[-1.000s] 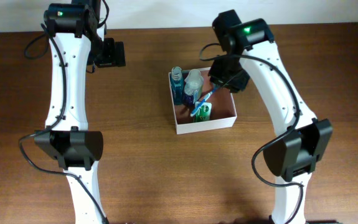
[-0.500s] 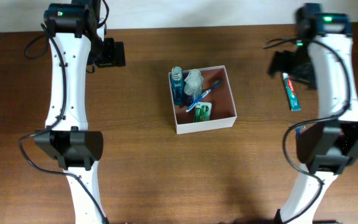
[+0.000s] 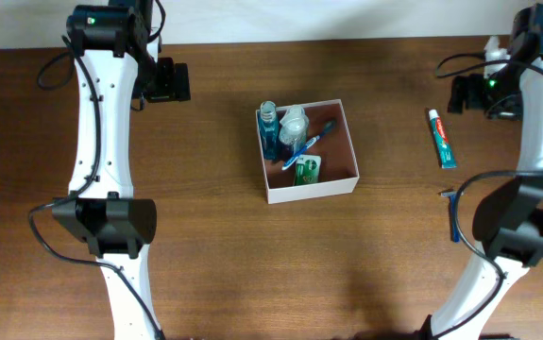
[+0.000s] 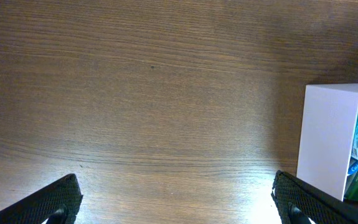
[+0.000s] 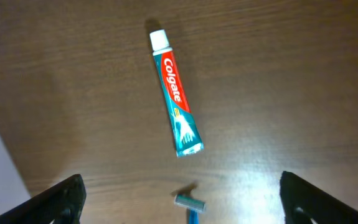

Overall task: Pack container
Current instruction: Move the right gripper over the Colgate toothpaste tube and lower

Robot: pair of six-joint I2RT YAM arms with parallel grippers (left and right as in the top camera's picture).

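The container (image 3: 311, 190), a square white box with a reddish-brown inside, stands mid-table and holds a blue bottle (image 3: 268, 129), a clear bottle (image 3: 293, 120), a blue toothbrush (image 3: 314, 139) and a green packet (image 3: 308, 170). Its white wall (image 4: 325, 142) shows at the right of the left wrist view. My right gripper (image 3: 467, 94) (image 5: 182, 208) hangs open and empty at the far right, above a toothpaste tube (image 3: 442, 138) (image 5: 174, 93) and a blue razor (image 3: 454, 213) (image 5: 190, 203), both flat on the table. My left gripper (image 3: 178, 82) (image 4: 175, 208) is open over bare wood, left of the container.
The brown wooden table runs under both arms. The right arm's cable covers part of the razor from above. The left arm (image 3: 106, 151) stands well left of the container. The table's back edge meets a pale wall (image 3: 271, 19).
The right gripper has left the container, swung to the far right and opened. The toothbrush now lies inside the container. The left arm has not moved.
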